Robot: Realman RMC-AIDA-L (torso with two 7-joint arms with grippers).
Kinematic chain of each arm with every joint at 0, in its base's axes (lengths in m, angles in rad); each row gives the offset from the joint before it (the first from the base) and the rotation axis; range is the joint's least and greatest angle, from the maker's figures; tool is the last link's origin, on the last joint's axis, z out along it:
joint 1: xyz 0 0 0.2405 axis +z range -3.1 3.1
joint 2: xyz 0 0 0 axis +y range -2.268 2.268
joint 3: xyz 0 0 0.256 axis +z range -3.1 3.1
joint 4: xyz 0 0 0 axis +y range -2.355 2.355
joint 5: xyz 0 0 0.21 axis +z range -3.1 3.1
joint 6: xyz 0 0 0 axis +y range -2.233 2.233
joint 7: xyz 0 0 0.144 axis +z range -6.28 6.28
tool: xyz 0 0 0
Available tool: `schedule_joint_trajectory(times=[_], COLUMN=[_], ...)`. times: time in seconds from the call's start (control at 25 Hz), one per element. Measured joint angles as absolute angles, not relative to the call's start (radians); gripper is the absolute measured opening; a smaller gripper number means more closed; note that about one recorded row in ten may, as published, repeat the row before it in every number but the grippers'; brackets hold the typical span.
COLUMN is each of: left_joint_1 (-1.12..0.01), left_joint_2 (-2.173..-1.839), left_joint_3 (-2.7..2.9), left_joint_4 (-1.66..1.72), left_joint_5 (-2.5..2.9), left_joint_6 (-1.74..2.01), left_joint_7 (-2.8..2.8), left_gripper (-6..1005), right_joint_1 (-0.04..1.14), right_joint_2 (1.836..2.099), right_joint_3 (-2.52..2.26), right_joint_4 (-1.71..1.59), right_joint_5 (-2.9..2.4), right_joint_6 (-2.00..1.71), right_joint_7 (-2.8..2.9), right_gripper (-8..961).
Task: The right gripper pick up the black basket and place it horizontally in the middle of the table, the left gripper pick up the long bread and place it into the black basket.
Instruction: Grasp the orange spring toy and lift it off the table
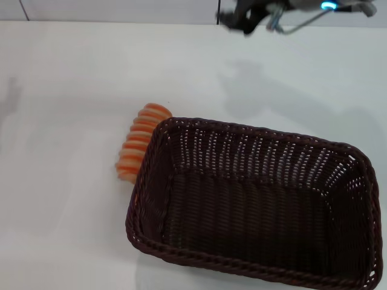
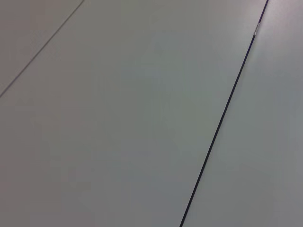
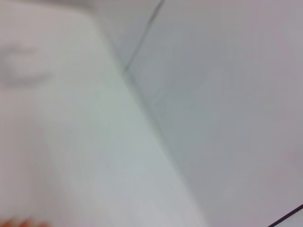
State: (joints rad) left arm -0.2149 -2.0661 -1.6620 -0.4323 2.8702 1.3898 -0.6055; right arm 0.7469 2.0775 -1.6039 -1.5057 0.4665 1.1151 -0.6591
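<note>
My right gripper (image 1: pixel 251 21) hangs high over the table's (image 1: pixel 72 78) far edge; jaw state: cannot tell. Black basket (image 1: pixel 254 199) sits near, right of centre, long bread (image 1: pixel 140 142) touching its left wall. Grip the rim; lift clear of the bread.

black basket (image 1: pixel 254 205) cut off at bottom right, long bread (image 1: pixel 140 142) partly hidden behind it, right gripper (image 1: pixel 251 18) blurred
</note>
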Motion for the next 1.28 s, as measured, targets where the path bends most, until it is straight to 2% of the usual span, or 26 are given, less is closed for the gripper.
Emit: schedule_joint_trajectory(times=[0.36,0.68,0.84,0.88,0.92,0.96,1.12,1.28], left_joint_1=[-0.213,-0.219,-0.2,-0.192,-0.181,-0.181,-0.163,-0.152], left_joint_2=[-2.048,-1.988,-1.933,-1.913,-1.877,-1.877,-1.813,-1.769], left_joint_3=[-1.622,-1.498,-1.399,-1.371,-1.327,-1.327,-1.265,-1.231], left_joint_4=[-0.441,-0.468,-0.564,-0.602,-0.658,-0.658,-0.768,-0.866], left_joint_5=[2.887,2.888,2.889,2.889,2.889,2.889,2.889,2.889], left_joint_6=[1.381,1.342,1.256,1.218,1.153,1.153,1.021,0.881], left_joint_7=[-0.696,-0.816,-0.887,-0.912,-0.954,-0.954,-1.017,-1.016], left_gripper=[864,865,865,865,865,865,865,866], right_joint_1=[0.507,0.32,0.28,0.273,0.268,0.261,0.243,0.215], right_joint_2=[2.079,2.078,2.08,2.081,2.081,2.081,2.083,2.086], right_joint_3=[-1.691,-1.921,-1.988,-1.994,-1.999,-2.003,-2.018,-2.023], right_joint_4=[-1.487,-1.39,-1.288,-1.26,-1.235,-1.204,-1.068,-0.974], right_joint_5=[0.598,0.626,0.631,0.631,0.632,0.632,0.634,0.673], right_joint_6=[0.49,-0.185,-0.463,-0.527,-0.576,-0.63,-0.867,-1.065], right_joint_7=[-0.762,-0.779,-0.724,-0.696,-0.672,-0.647,-0.551,-0.49], right_gripper=[384,384,383,383,383,383,384,385])
